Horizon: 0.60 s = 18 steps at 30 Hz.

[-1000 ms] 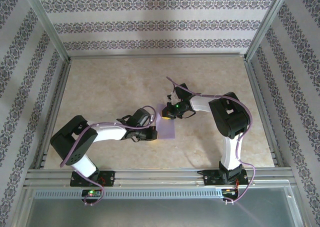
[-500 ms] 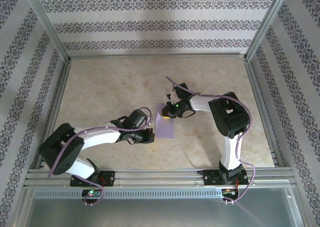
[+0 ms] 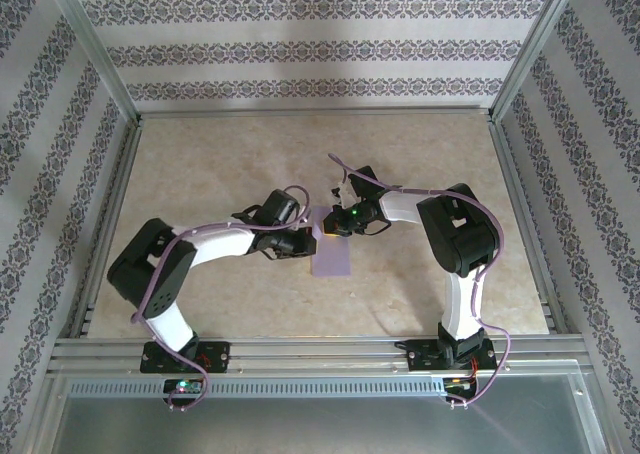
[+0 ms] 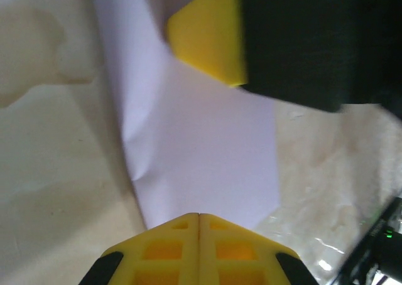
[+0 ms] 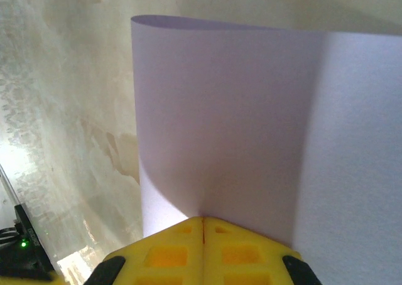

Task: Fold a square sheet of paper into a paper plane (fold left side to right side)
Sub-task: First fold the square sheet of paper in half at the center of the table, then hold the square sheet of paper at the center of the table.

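The thin square lavender paper sheet (image 3: pixel 333 259) lies mid-way across the beige marbled desk (image 3: pixel 220 164), one side curled upward. Both the left fingers (image 4: pixel 188 227) and the right fingers (image 5: pixel 192 230) are clenched, tips at the sheet. Risk: uneven pressure could set a skewed crease, and dragging could shift the sheet.

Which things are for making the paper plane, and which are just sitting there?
For the job: the square sheet of paper, the left gripper, the right gripper.

Just there: the table, the patterned walls, the metal frame.
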### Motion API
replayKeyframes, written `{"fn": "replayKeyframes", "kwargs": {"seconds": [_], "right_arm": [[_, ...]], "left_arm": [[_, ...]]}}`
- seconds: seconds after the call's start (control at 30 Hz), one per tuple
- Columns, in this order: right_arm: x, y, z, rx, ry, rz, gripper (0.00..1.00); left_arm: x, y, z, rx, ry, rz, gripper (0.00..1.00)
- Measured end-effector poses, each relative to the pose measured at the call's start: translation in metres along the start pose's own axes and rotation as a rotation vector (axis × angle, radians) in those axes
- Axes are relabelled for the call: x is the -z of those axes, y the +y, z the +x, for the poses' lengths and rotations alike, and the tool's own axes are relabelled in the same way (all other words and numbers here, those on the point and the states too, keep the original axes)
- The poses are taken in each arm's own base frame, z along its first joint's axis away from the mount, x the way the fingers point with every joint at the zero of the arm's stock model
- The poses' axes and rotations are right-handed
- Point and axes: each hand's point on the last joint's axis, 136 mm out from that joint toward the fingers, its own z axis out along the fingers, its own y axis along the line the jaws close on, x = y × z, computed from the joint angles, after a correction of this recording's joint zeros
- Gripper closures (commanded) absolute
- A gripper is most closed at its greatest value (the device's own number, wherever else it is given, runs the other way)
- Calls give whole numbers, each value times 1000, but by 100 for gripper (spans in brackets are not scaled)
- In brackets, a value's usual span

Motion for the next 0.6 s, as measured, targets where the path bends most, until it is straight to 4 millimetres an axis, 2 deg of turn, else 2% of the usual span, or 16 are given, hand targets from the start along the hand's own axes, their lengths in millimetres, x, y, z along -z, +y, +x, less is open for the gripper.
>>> {"fn": "replayKeyframes", "kwargs": {"seconds": [0.17, 0.5, 0.6], "right_arm": [[0, 0, 0, 3, 0, 0, 100], [1, 1, -2, 4, -4, 10, 100], [2, 0, -6, 1, -11, 27, 95]], "left_arm": [[-17, 7, 4, 15, 44, -7, 100], [-24, -2, 7, -16, 59, 5, 100], [-26, 0, 9, -16, 62, -2, 100]]}}
